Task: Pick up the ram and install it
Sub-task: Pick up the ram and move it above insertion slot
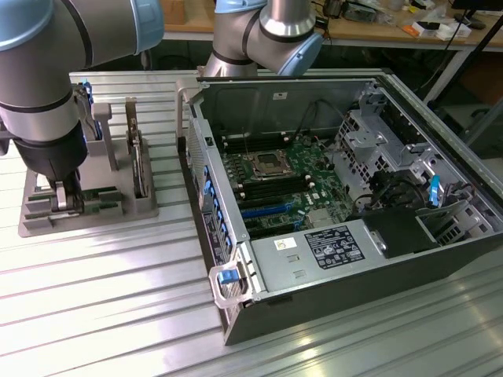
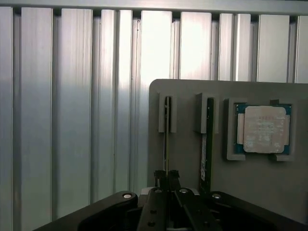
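Gripper [image 2: 167, 177] is pinching ram [image 2: 166, 139] between pressed-together fingers [image 2: 160, 179] | ram is standing on edge in holder [image 2: 185, 154] slot, running straight out from the pinch | second stick [image 2: 207, 144] is standing just beside, CPU [image 2: 263, 129] lying flat beyond it.

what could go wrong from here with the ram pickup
1. The pincer seems to sit near the middle of the ram stick, but the stick may still tilt or bind in the gray holder slot when lifted.
2. The second ram stick stands close beside it, so the pincer's body could knock it.
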`<state>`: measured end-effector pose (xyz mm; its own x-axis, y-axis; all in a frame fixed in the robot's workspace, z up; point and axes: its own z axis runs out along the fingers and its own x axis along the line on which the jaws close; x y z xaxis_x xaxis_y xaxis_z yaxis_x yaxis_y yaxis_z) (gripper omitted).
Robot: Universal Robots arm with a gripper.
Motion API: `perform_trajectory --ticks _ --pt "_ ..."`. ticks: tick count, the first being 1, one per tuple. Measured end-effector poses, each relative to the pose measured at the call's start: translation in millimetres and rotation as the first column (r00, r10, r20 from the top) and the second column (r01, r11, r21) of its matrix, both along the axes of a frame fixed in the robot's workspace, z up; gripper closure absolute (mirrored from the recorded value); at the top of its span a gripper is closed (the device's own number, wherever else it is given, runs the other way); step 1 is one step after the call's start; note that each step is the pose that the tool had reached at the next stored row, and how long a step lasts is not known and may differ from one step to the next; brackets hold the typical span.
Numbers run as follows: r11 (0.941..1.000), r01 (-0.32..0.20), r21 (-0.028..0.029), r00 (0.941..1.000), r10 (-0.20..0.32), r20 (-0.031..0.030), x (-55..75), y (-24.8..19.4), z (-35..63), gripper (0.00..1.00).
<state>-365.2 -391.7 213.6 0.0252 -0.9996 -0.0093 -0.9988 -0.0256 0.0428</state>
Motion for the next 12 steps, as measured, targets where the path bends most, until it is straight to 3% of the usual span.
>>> perform_trajectory --ticks 12 --pt "1.0000 0.000 0.0001 1.0000 0.000 0.0002 0.0 0.0 22.3 0.88"
